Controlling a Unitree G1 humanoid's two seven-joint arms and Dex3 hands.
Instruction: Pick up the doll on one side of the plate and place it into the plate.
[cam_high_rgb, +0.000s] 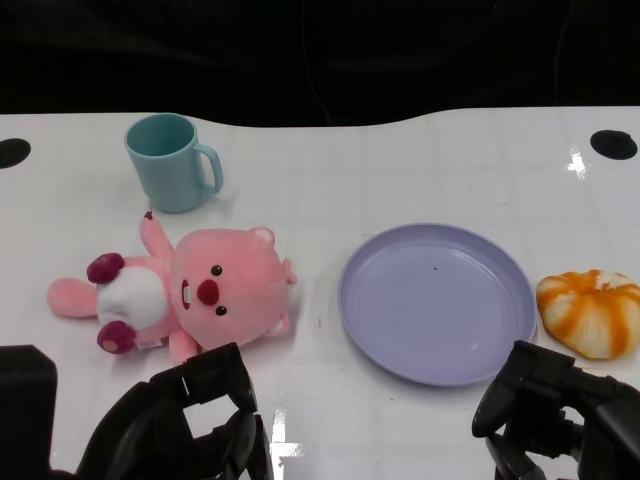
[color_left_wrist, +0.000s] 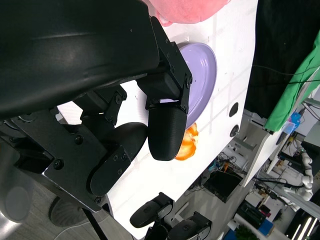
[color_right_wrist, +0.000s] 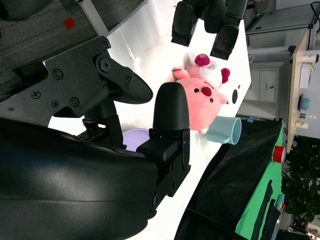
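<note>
The pink doll (cam_high_rgb: 180, 295) lies on the surface left of the plate (cam_high_rgb: 437, 303), not picked up yet, so the left robot hand (cam_high_rgb: 195, 415), nearly closed and empty like the right robot hand (cam_high_rgb: 555, 405), must reach far and grab it.

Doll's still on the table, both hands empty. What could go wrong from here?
1. The cup stands close behind the doll; the left robot hand reaching in could knock it.
2. The doll is wide and soft, so a grip on one limb may slip.
3. An orange-and-white toy lies beside the plate and could get bumped.
</note>
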